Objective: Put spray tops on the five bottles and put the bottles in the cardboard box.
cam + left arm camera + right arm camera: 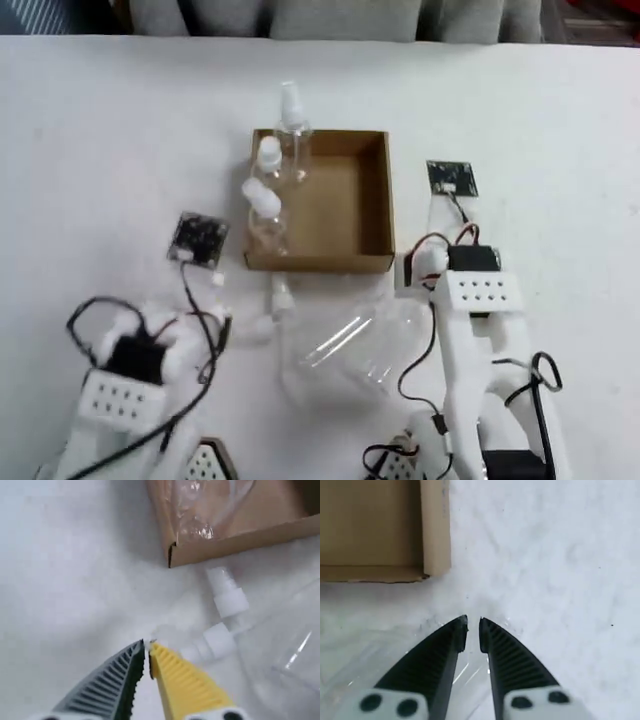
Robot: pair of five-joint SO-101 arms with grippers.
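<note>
The cardboard box [370,200] stands mid-table with three clear bottles along one wall, each with a white spray top [268,152]. Two capless clear bottles [365,345] lie on the table in front of the box. Two loose white spray tops [279,294] rest beside them; in the left wrist view they are spray tops [227,594]. My left gripper [147,651] is shut and empty, its tips just short of the nearer spray top [212,641]. My right gripper [472,628] is shut, low over a lying bottle [470,672], near the box corner [435,535].
Two small dark circuit boards are mounted on my arms, one [198,238] left of the box and one [451,178] to its right, each trailing wires. The white table [120,130] spreads wide on both sides of the box.
</note>
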